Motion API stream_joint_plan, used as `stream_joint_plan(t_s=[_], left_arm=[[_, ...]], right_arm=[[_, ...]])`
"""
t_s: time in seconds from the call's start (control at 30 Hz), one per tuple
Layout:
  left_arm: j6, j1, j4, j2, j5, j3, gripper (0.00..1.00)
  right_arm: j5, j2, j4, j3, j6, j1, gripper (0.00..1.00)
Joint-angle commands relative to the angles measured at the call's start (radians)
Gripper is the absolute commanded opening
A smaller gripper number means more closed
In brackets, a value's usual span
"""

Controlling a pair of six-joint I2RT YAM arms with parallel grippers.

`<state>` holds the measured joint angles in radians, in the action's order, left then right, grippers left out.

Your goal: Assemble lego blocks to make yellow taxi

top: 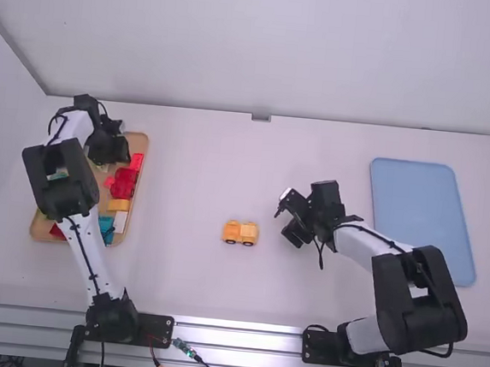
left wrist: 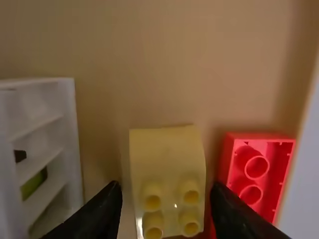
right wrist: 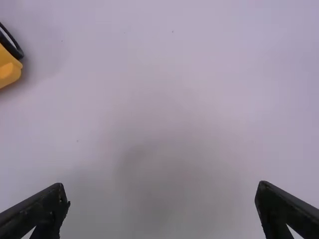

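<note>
Over the back part of the wooden tray, at the left in the high view, is my left gripper [top: 111,148]. In the left wrist view a pale yellow block [left wrist: 167,174] with studs lies between the two fingers of my left gripper [left wrist: 165,199]; the fingers stand open on either side, with narrow gaps. My right gripper [top: 286,223] is low over the mid-right table, to the right of the orange-yellow wheeled taxi body [top: 241,232]. The right wrist view has my right gripper [right wrist: 162,196] wide open with nothing between its fingers, and a corner of the taxi body [right wrist: 9,67].
The tray [top: 40,231] holds red, teal, white and yellow blocks. Beside the pale yellow block are a red block [left wrist: 256,174] and a white piece [left wrist: 45,149] with compartments. A blue tray [top: 423,208] lies at the right of the table.
</note>
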<state>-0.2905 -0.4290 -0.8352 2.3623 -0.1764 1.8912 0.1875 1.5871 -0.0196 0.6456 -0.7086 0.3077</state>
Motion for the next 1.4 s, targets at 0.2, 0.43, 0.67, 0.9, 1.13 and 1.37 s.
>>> stream_joint_plan(t_s=[0.2, 0.43, 0.67, 0.9, 1.13, 1.37], left_arm=[[0.001, 0.003, 0.004, 0.005, -0.014, -0.029, 0.46], [0.005, 0.005, 0.041, 0.005, -0.015, -0.056, 0.41], [0.005, 0.013, 0.041, 0.005, -0.014, -0.056, 0.24], [0.078, 0.019, 0.05, -0.008, 0.016, -0.056, 0.17], [0.086, 0.02, 0.057, -0.073, -0.013, -0.056, 0.02], [0.111, 0.055, 0.058, -0.219, -0.041, -0.089, 0.02]], right_arm=[[-0.002, -0.022, 0.001, -0.003, 0.006, 0.0, 0.99], [-0.002, -0.022, 0.0, -0.003, 0.006, 0.0, 0.99], [-0.002, -0.022, 0.0, -0.003, 0.006, 0.0, 0.99], [-0.006, -0.022, 0.0, -0.003, 0.005, 0.0, 0.99], [-0.002, -0.022, -0.013, -0.003, 0.019, 0.0, 0.99], [-0.002, -0.022, -0.077, -0.003, 0.084, 0.0, 0.99]])
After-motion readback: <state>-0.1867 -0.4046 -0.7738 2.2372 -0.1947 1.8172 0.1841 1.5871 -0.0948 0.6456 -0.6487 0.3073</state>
